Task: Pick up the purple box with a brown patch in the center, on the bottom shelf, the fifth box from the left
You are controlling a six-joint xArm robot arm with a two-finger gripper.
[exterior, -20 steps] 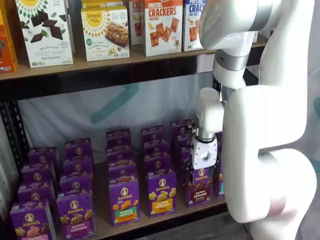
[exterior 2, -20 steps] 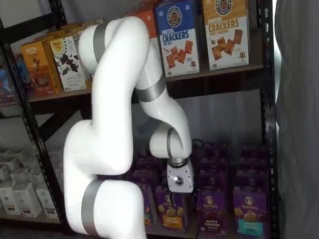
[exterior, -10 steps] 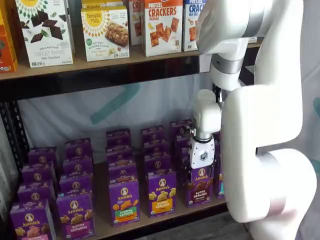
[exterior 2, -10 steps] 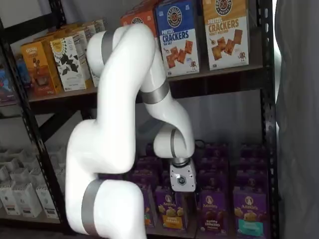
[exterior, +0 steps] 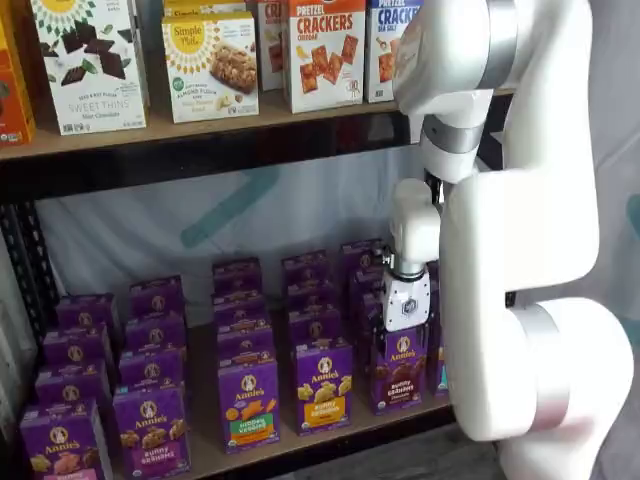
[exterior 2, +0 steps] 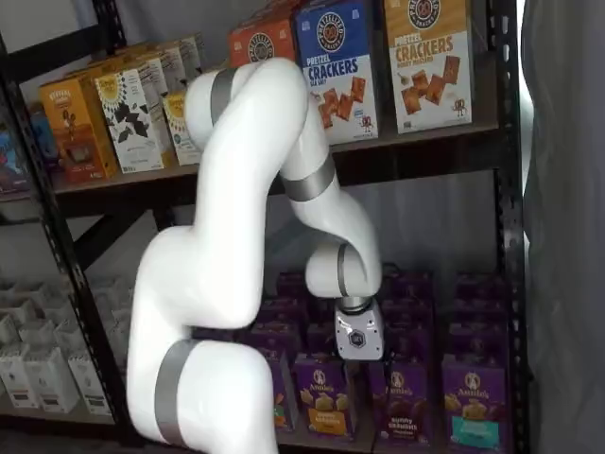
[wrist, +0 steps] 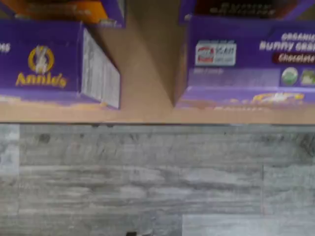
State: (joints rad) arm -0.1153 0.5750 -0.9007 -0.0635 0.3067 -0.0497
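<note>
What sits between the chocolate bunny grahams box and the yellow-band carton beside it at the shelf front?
Nothing: in the wrist view a strip of bare bottom shelf separates the purple box from the neighbouring carton.

purple box front row on bottom shelf, hand above

"Annie's" on a purple carton; "Bunny Grahams" and "Chocolate" on the purple box. Upper frame: "Pretzel Crackers" on a red box; "Simple Mills" on a white box.
</note>
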